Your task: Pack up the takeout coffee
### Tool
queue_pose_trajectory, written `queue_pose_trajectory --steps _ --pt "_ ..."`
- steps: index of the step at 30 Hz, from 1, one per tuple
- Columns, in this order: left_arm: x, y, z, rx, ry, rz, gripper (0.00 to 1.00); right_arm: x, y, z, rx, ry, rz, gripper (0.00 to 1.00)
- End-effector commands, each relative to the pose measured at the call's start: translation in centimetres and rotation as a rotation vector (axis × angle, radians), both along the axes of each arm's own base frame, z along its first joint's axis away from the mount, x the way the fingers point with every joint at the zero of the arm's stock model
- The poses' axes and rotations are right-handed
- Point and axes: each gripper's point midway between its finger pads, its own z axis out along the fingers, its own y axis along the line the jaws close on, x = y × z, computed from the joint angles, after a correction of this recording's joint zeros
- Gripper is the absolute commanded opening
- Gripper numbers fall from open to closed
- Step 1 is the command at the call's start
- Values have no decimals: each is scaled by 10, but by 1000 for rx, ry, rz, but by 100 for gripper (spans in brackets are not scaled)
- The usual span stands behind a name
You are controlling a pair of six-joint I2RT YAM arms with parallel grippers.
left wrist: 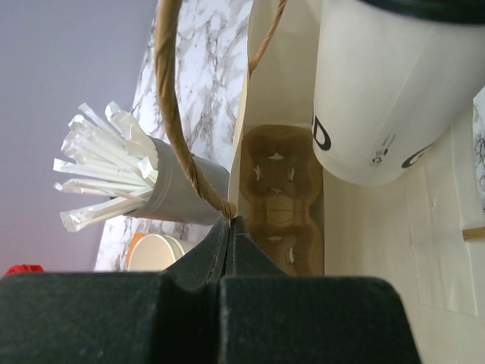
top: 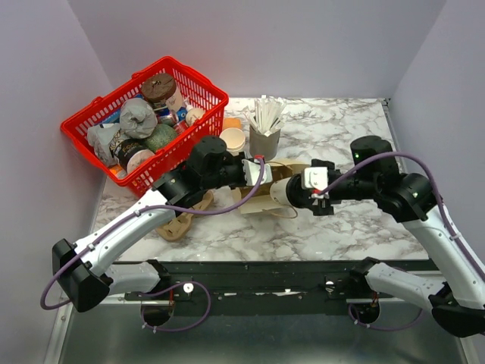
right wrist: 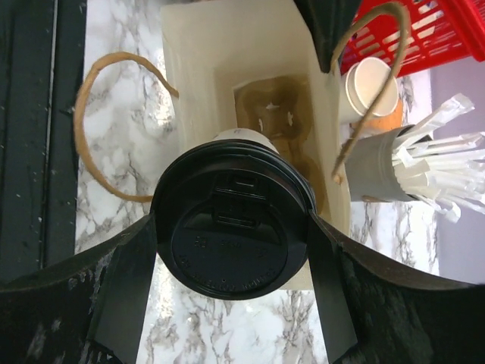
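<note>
Overhead cam, close wrist cams, prob. share bag

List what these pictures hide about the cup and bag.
- Right wrist view: the takeout coffee's lid hides its body and the carrier's near slots.
- Left wrist view: the cup's lettering wraps out of sight; the top edge crops its lid.
- Top view: left arm and right arm cover the bag; the cup's depth is unclear.
</note>
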Motion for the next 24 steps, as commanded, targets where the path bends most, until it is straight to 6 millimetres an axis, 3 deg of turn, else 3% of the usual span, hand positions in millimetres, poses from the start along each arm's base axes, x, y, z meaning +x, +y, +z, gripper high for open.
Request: queue_pose_trajectory --steps 1,8,15,20,24 --pt "-2 5 12 -49 -10 38 0 32 3 13 -17 -206 -94 1" --pt "-8 8 7 -65 12 40 0 50 14 7 -33 -255 -158 1" --pt "-9 5 9 -94 36 43 0 35 43 1 26 -291 -39 0" --pt "-8 6 8 -124 87 88 0 24 40 -5 22 -342 -4 1" --pt "-10 7 11 -149 110 100 0 18 36 -23 -27 -328 25 1"
